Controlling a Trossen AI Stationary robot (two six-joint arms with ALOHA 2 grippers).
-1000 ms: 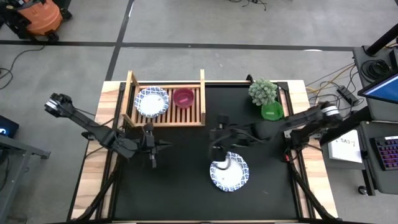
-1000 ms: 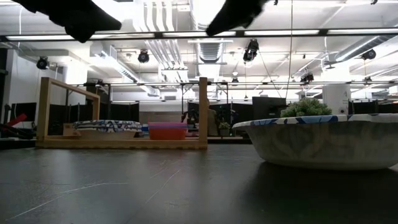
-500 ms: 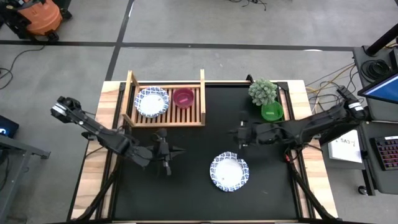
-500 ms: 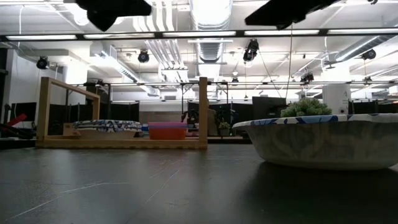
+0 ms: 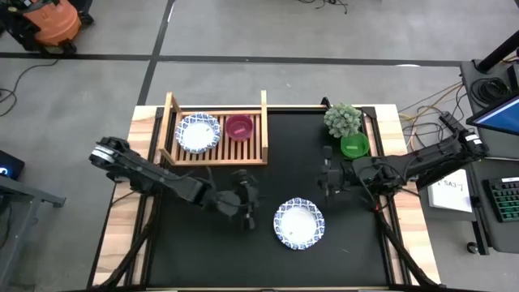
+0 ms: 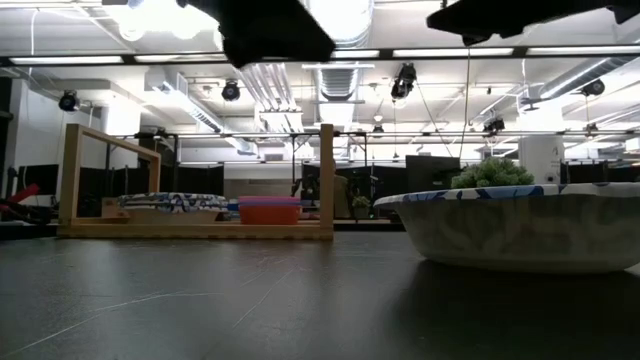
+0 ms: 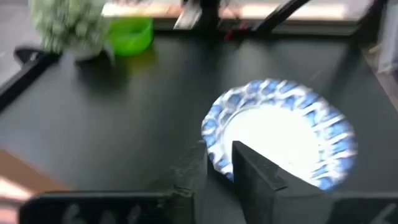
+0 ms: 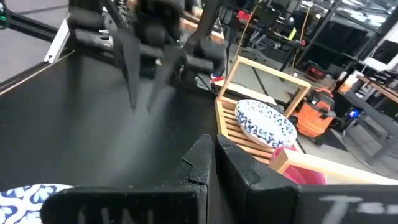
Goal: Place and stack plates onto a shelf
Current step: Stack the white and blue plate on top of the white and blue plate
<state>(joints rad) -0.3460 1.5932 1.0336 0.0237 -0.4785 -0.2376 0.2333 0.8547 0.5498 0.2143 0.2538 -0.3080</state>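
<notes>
two plates (image 5: 199, 132) (image 5: 298, 225), two bowls (image 5: 238, 126) (image 5: 354, 146), one shelf (image 5: 216, 150).

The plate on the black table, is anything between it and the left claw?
Nothing visible. The round white plate with the blue patterned rim lies alone on the black table, and only bare tabletop separates it from the left claw, which is close beside it with its fingers nearly together.

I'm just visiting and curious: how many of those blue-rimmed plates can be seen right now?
2: one plate lies on the wooden shelf beside a pink bowl, one on the black table. More could be stacked unseen beneath.
</notes>
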